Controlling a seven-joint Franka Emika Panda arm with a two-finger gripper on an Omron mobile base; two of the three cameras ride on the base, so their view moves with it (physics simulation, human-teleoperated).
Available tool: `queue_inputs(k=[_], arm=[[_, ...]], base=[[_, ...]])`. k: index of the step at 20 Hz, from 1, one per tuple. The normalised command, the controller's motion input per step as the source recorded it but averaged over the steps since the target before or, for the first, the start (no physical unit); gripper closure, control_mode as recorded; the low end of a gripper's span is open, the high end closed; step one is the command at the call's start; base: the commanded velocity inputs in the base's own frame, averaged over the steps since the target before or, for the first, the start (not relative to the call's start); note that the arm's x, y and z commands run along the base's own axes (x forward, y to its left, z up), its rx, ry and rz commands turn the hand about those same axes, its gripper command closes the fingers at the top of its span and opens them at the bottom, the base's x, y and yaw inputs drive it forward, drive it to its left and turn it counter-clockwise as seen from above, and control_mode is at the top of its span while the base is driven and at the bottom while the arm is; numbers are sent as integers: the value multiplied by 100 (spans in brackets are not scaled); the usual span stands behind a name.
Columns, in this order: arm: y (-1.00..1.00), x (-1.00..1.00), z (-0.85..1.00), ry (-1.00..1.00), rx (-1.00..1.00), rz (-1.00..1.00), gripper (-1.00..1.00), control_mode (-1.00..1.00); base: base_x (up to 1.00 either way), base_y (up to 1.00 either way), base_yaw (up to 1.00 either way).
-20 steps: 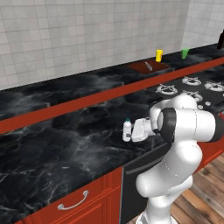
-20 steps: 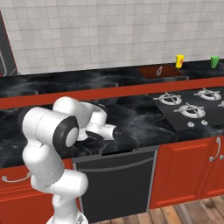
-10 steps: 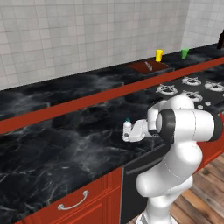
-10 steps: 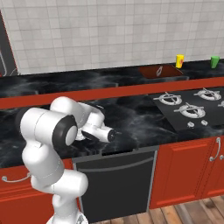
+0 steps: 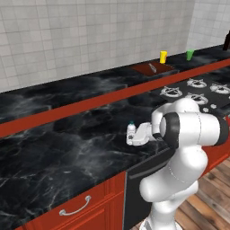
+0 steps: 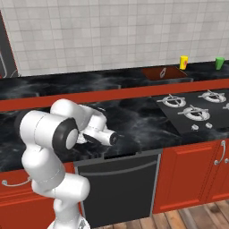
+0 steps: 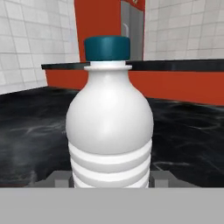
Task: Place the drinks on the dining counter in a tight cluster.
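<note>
Water bottle [image 7: 109,127] upright on the lower black worktop [image 5: 67,152], hand [image 5: 134,137] clenched on its lower body. Grasp looks done; lift, carry to the dining counter [image 5: 90,96] and clustering not yet done.

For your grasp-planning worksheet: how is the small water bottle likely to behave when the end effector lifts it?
The water bottle looks small, so probably light. Its smooth rounded body may slip, though the lower ribs could aid grip. Gripped low, it might tilt if swung fast.
</note>
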Motion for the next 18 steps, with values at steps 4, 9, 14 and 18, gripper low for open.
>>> queue_inputs(k=[4, 9, 14, 18], arm=[[-44, 23, 82, 14, -6, -9, 100, -100], [-26, 3, 100, 26, -9, -12, 100, -100], [-15, -6, 100, 31, -11, -10, 100, -100], [-11, -70, 99, 7, -1, -5, 100, -100]], base=[[0, 0, 0], [0, 0, 0], [0, 0, 0], [0, 0, 0]])
